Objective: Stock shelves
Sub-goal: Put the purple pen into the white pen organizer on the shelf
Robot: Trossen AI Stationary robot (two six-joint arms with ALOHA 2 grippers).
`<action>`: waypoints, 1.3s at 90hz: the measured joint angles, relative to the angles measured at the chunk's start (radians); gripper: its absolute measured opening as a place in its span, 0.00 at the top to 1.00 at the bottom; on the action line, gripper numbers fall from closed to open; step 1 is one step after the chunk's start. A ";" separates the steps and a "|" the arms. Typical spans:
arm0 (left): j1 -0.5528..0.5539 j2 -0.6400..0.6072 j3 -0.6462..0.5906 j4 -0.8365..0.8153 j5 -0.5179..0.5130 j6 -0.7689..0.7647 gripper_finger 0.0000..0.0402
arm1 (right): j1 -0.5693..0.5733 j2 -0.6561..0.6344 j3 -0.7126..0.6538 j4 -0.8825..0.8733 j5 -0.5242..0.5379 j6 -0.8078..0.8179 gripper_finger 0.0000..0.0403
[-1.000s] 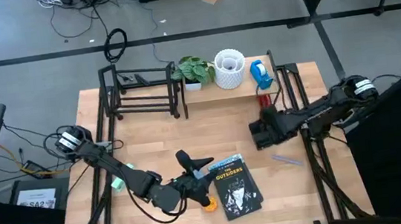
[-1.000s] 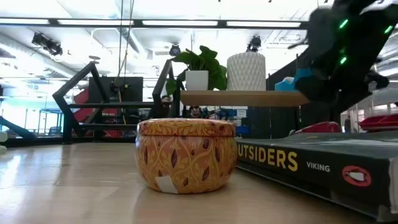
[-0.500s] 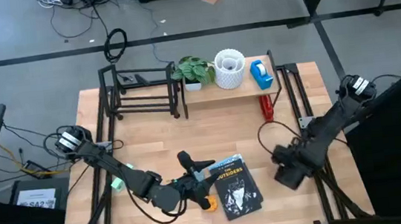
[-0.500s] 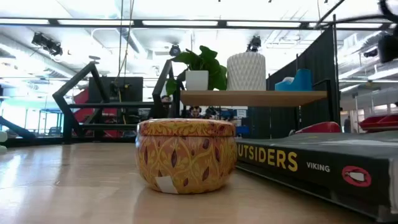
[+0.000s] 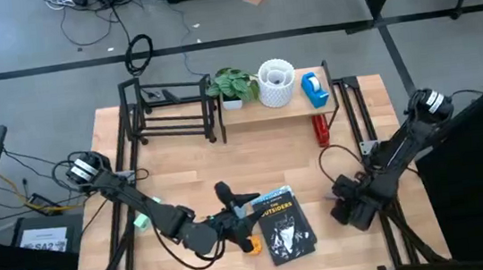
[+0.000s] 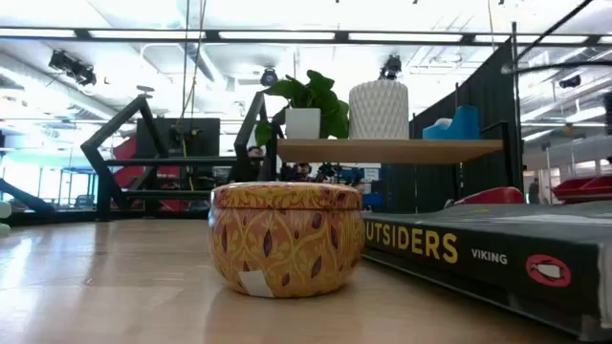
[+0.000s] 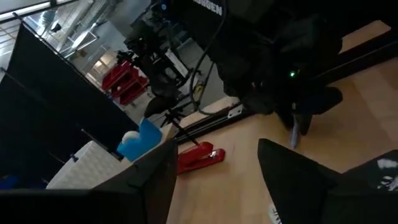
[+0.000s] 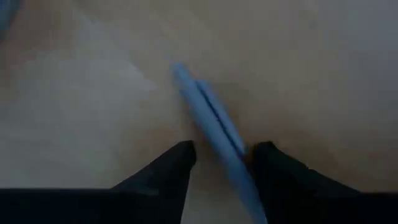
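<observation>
Right wrist view shows the right gripper (image 8: 219, 163) with fingers spread astride a thin blue pen (image 8: 208, 115) lying flat on the table (image 5: 182, 164) near its right edge; likely light, rigid and slippery, so grip mid-barrel; left gripper (image 7: 214, 171) open

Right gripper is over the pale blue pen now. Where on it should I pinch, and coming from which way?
Pinch the pen across its barrel near mid-length, coming straight down. It lies flat on the table, a thin rod, and already runs between the right gripper fingers, so closing crosswise should catch it.
</observation>
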 joint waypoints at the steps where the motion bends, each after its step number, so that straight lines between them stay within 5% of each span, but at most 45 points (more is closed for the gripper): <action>1: 0.001 0.000 0.000 0.000 0.001 -0.001 0.49 | -0.006 0.000 0.000 0.020 0.004 -0.036 0.66; 19: 0.011 0.000 0.000 0.000 0.017 -0.030 0.49 | -0.096 0.001 0.006 0.355 -0.007 -0.739 0.70; 29: 0.011 0.000 0.000 -0.002 0.017 -0.032 0.49 | -0.146 0.001 0.046 0.358 -0.024 -0.881 0.71; 41: 0.011 0.000 0.000 -0.002 0.017 -0.045 0.49 | -0.192 0.000 0.102 0.325 -0.171 -1.006 0.72; 55: 0.011 0.000 0.000 -0.015 0.017 -0.051 0.49 | -0.202 0.000 0.118 0.236 -0.298 -1.025 0.72; 85: 0.011 0.000 0.000 -0.027 0.016 -0.052 0.49 | -0.190 0.022 0.118 0.150 -0.224 -0.989 0.73; 104: 0.010 0.000 0.000 -0.032 0.016 -0.052 0.49 | -0.190 0.140 0.124 0.140 -0.278 -0.951 0.74; 117: 0.009 0.000 0.000 -0.032 0.016 -0.052 0.49 | -0.190 0.188 0.134 0.111 -0.319 -0.810 0.84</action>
